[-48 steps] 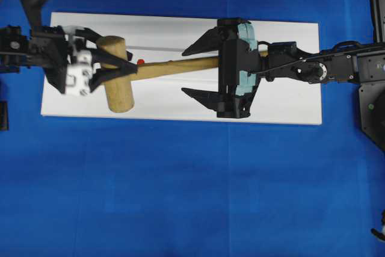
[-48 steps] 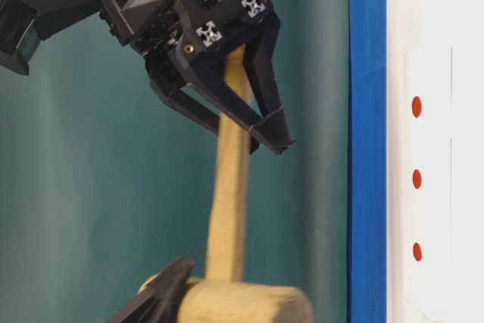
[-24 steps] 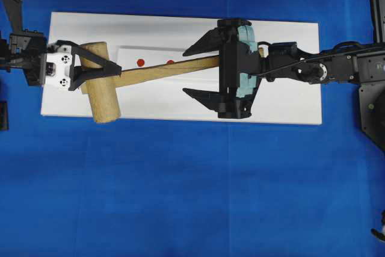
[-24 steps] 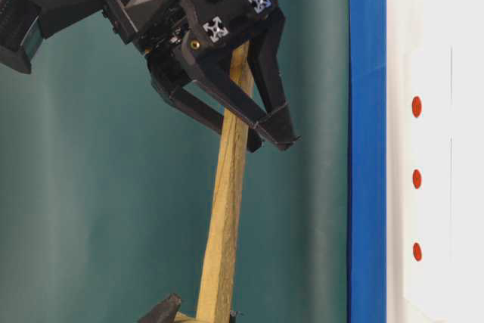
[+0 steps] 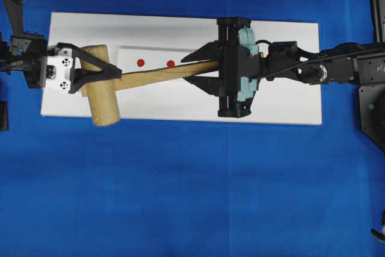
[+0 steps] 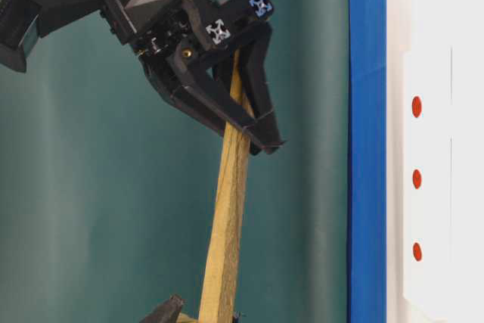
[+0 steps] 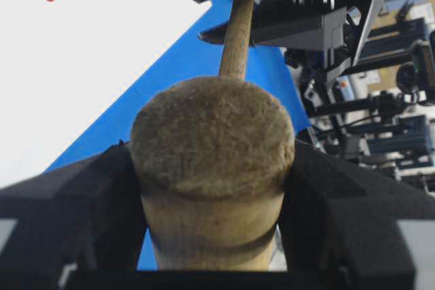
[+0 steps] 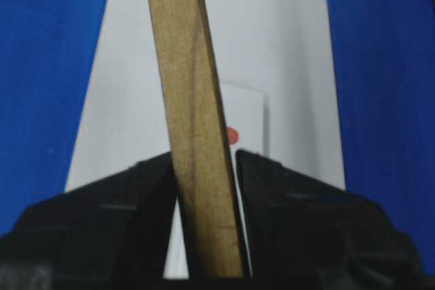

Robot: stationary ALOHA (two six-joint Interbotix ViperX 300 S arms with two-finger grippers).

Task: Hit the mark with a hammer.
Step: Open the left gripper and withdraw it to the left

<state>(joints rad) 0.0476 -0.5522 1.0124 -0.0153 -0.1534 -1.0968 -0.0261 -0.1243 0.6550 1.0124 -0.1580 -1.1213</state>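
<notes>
The hammer (image 5: 150,75) is a light wooden mallet held up over the white board (image 5: 180,28). My left gripper (image 5: 111,73) is shut on its thick head (image 7: 211,134), with a finger (image 7: 81,195) on each side. My right gripper (image 5: 185,69) is closing on the flat handle (image 8: 190,66), seen from the side as black jaws round the handle (image 6: 231,217). The mark (image 5: 140,62) is the left-hand red dot on the white strip (image 5: 156,53), just above the handle; the middle dot (image 5: 170,63) is beside it. The third dot lies hidden under my right gripper in the overhead view.
The white board lies on a blue cloth (image 5: 192,197). In the table-level view three red dots (image 6: 417,179) stand in a row on the strip. The right arm's base (image 5: 370,88) sits at the right edge, and a small dark object (image 5: 3,115) at the left edge.
My right gripper's jaws are closing from wide open onto the handle. Before that, my left gripper carried the head leftward, uncovering the two red dots.
</notes>
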